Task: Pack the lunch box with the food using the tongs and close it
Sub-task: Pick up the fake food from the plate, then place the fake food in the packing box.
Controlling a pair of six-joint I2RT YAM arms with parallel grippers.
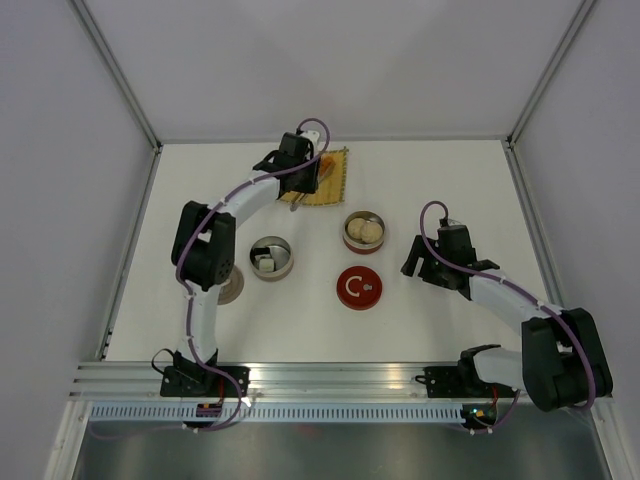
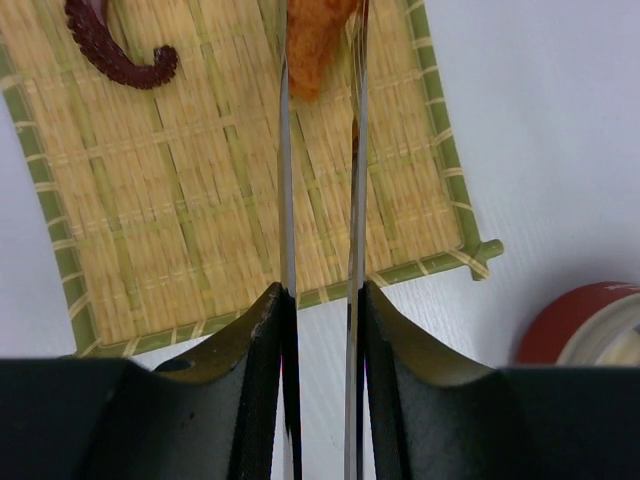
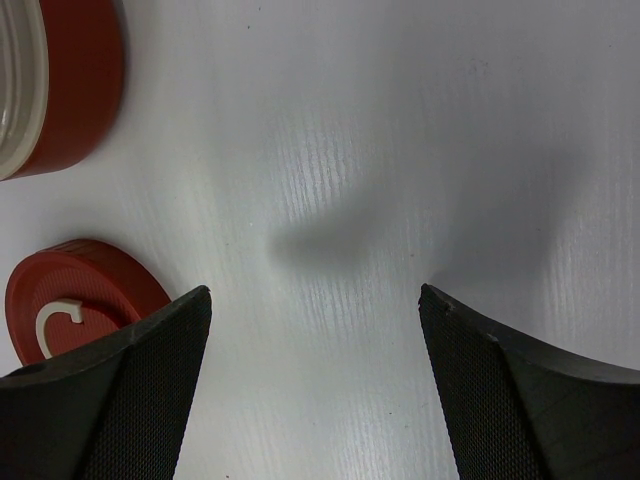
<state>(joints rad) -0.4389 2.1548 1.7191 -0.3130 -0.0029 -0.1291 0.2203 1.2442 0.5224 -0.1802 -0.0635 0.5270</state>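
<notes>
The left tool [image 2: 322,292] is clenched on the tongs [image 2: 286,200], its pads pressing the two thin arms, and it hangs above the bamboo mat [image 2: 170,210]. On the mat, the tong arms flank the orange piece [image 2: 312,45]. The dark red-brown piece [image 2: 115,55] also lies on the mat, apart from the tongs. The right tool [image 3: 315,300] hangs released over the counter [image 3: 400,120], well apart from the mat and near the red lid [image 3: 75,290].

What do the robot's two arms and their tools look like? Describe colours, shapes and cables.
The left arm and right arm have white tubular links, bulky black joints and purple cables looped alongside. The left tool and right tool have black, wedge-shaped fingers; the right's look finely textured.
</notes>
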